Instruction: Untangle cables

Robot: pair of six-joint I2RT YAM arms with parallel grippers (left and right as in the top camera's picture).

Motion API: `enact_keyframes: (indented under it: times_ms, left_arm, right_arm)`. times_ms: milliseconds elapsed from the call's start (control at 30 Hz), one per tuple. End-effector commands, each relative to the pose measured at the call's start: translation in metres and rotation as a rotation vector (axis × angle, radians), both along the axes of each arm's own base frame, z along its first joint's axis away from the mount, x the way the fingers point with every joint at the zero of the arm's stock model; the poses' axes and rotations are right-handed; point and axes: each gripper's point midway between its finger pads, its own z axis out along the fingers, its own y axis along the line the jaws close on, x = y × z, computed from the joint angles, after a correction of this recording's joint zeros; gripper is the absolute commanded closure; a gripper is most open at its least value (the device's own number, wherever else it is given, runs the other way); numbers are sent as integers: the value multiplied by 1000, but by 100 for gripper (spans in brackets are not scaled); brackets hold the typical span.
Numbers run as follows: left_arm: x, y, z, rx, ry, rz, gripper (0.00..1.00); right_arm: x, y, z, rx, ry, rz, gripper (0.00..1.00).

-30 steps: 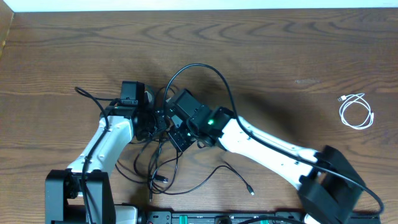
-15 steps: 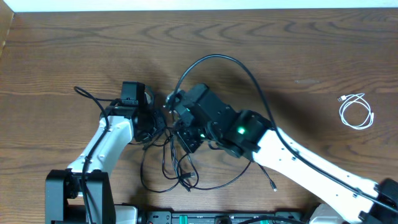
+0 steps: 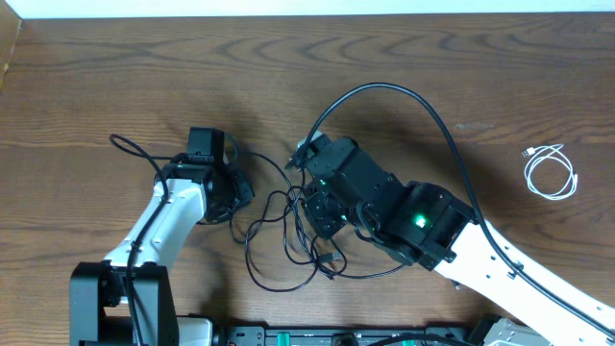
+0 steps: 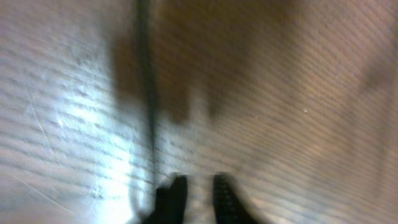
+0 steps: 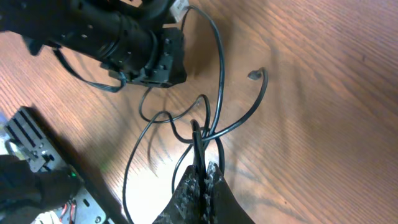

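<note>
A tangle of black cable [image 3: 288,235] lies on the wooden table between my two arms. One long loop [image 3: 423,106] of my right arm's own cable arcs up and over to the right. My right gripper [image 3: 322,219] is shut on a black strand [image 5: 198,140] just above its fingertips [image 5: 211,174], and several loops spread out in front of it. A loose plug end [image 5: 255,74] rests on the wood. My left gripper [image 3: 235,187] sits left of the tangle. In the blurred left wrist view its fingers [image 4: 179,193] stand slightly apart over bare wood, with a dark strand [image 4: 146,93] to their left.
A coiled white cable [image 3: 551,173] lies apart at the far right. A strand of black cable [image 3: 125,144] trails out to the left of the left arm [image 3: 163,216]. The robot base rail [image 3: 288,336] runs along the front edge.
My right gripper has moved right with its strand, dragging the tangle away from the left gripper. The big loop of the right arm's own cable has swung out to the right. The left arm has stayed nearly still.
</note>
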Motion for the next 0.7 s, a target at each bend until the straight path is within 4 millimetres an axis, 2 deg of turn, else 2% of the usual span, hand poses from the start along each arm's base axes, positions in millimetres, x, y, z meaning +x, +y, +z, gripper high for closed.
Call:
enact_keyframes:
  times_ms: [0,267,433,567,667]
  left_arm:
    - [0,-13,7,-66,-14,-55,51]
    - [3,-43,27,-292,-83,-211,47]
    - [-2,-78,63,-588,-177,-362,45]
    - [-6,-93,84,-739,-200,-386,44]
    - [-7,-95,87,-762,-204,-391,40]
  right_arm:
    - [1,-7,4,-27,-32,-5,99]
    - [-11,-24,-12,-151,-22,81,99]
    - [-15,-30,-17,-200,-28,120,99]
    - [-13,-29,-16,-193,-36,117,99]
    - [-12,-20,-10,-155,-50,129,99]
